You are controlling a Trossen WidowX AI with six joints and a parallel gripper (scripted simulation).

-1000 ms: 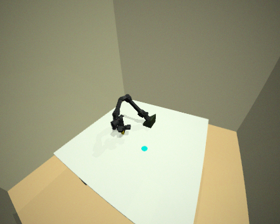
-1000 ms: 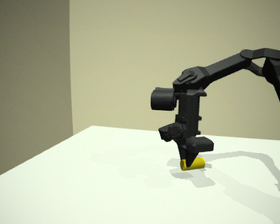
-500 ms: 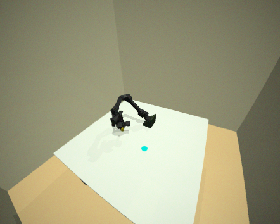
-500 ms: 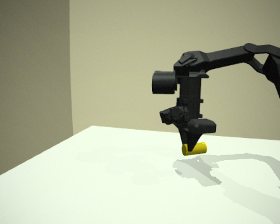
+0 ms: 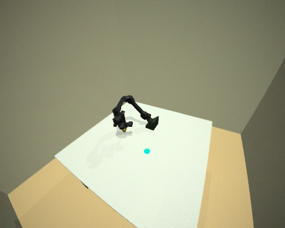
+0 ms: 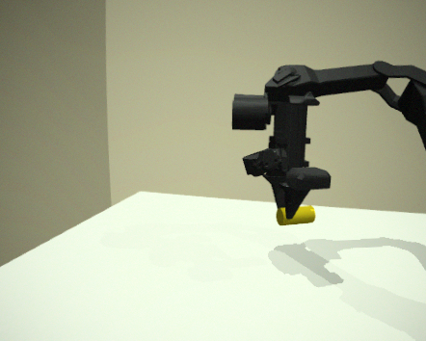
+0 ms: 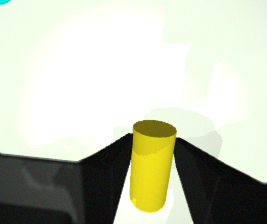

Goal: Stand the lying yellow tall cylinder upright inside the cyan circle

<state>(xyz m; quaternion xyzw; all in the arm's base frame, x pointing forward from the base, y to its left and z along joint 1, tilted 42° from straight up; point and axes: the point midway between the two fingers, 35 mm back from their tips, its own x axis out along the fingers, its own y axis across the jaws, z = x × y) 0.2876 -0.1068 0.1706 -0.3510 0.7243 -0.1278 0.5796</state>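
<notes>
The yellow tall cylinder [image 5: 124, 130] [image 6: 303, 215] [image 7: 151, 170] is held near one end between the fingers, lying almost level, raised above the table top. My gripper [image 6: 285, 214] [image 7: 153, 140] points down and is shut on it; in the top view the arm hides most of the cylinder. The cyan circle [image 5: 147, 151] [image 7: 0, 1] lies flat on the white table, to the right of and nearer the camera than the gripper in the top view. Only its edge shows at the top left of the wrist view. It is not seen in the exterior view.
The white table top [image 5: 171, 180] [image 6: 130, 299] bears the arm's base [image 5: 152, 123], behind and to the right of the gripper in the top view. Shadows of the arm fall on the table. A tan surface [image 5: 229, 167] shows beyond the table's edges.
</notes>
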